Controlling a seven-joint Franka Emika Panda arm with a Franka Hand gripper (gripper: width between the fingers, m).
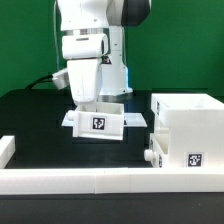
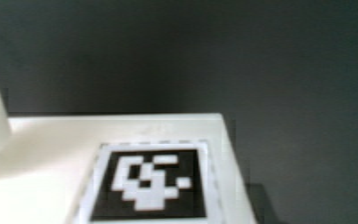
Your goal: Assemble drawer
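Note:
A small white drawer tray (image 1: pixel 100 121) with a black-and-white tag on its front is held in my gripper above the black table at centre. My gripper (image 1: pixel 96 100) is straight above it, down at its back wall. The tray's rim hides the fingertips that hold it. The large white drawer box (image 1: pixel 186 128), also tagged, stands at the exterior view's right, apart from the tray. The wrist view shows a white surface (image 2: pixel 51 135) with a tag (image 2: pixel 153 182) close up, the dark table beyond it, and no fingers.
A low white L-shaped wall (image 1: pixel 100 180) runs along the table's front and up the exterior view's left (image 1: pixel 5 150). A thin flat white board (image 1: pixel 70 118) shows beside the tray. The robot base and cables stand behind.

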